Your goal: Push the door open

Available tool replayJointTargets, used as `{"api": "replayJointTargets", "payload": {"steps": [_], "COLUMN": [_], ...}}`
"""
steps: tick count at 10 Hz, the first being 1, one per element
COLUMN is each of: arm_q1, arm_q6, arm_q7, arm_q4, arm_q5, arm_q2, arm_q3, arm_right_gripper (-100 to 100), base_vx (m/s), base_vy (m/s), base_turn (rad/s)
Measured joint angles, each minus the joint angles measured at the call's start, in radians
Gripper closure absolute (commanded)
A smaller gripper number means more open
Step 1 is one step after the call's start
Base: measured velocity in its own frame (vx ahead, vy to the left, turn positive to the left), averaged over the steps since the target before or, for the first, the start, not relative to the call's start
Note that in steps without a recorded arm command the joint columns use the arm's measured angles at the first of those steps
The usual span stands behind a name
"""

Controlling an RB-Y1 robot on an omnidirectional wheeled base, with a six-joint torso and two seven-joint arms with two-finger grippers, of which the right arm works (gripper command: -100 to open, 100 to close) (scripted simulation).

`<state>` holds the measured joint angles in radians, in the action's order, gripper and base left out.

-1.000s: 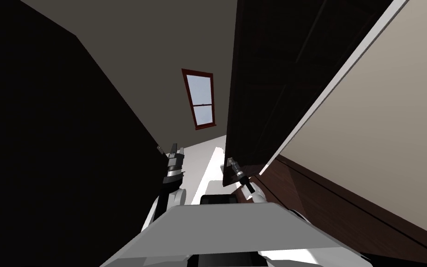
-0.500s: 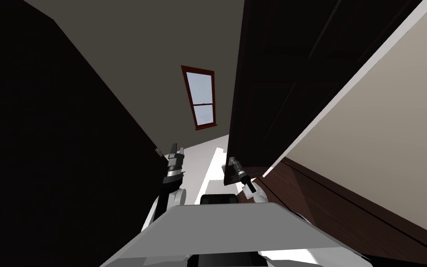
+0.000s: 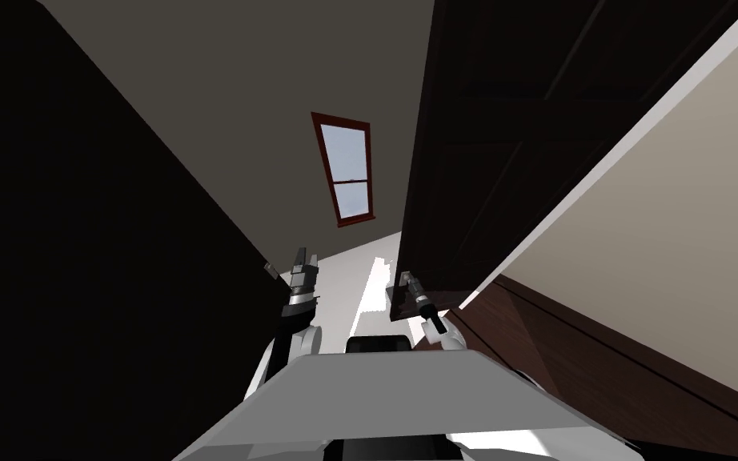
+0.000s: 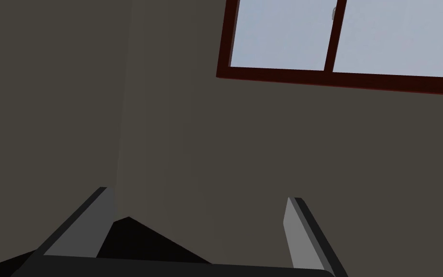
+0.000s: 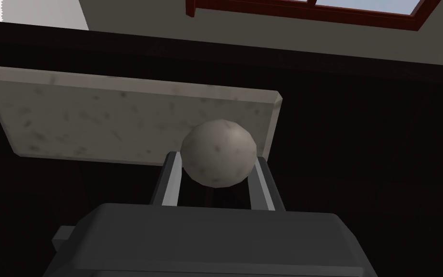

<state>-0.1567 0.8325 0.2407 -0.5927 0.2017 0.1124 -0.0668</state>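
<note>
Upper right of the head view, door [image 3: 503, 120]: we see a dark brown panelled leaf that narrows down toward the centre of the frame. Its near edge ends just above our right arm.
Door in the right wrist view [image 5: 384, 144]: a flat, very dark surface behind the knob and its plate.
Knob [image 5: 218, 153]: a round, mottled grey ball mounted on the door, directly in front of the right claw's dark body.
Plate [image 5: 119, 120]: a pale, speckled rectangular slab lying flat against the door behind the knob. Most of it extends to one side of the knob.
Right claw [image 5: 215, 157]: clamped on the knob, with one thin finger [image 5: 171, 179] pressing each side of the ball. In the head view this claw [image 3: 407, 282] meets the door's lower edge just right of centre.
Left claw [image 3: 302, 260]: raised left of centre in the head view, well apart from the door. In its own wrist view [image 4: 197, 193] the two fingers [image 4: 79, 231] stand wide apart and hold nothing.
White strip [image 3: 599, 152]: a narrow pale band bordering the door's right side, with a beige wall [image 3: 679, 264] beyond it.
Window [image 3: 345, 168]: red-brown frame, upper centre, set in a grey-brown wall [image 3: 279, 80].
Black area [image 3: 79, 240]: takes up the left of the head view.
</note>
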Motion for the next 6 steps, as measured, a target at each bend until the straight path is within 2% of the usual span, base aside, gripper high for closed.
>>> {"api": "replayJointTargets", "payload": {"steps": [2, 4, 5, 6], "arm_q1": [-0.017, -0.022, -0.03, -0.025], "arm_q6": [0.019, 0.019, 0.022, 0.018], "arm_q7": [-0.017, -0.032, -0.033, -0.033], "arm_q4": [0.04, 0.049, 0.064, 0.052], "arm_q5": [-0.02, -0.039, -0.049, -0.053], "arm_q2": [0.004, 0.009, 0.018, 0.02], "arm_q3": [-0.027, -0.054, -0.066, -0.072], "arm_right_gripper": [100, 100, 100, 100], "base_vx": [0.167, 0.19, 0.13, 0.141], "base_vy": [0.133, 0.143, 0.069, 0.075], "base_turn": [-0.029, -0.046, -0.016, -0.015]}}
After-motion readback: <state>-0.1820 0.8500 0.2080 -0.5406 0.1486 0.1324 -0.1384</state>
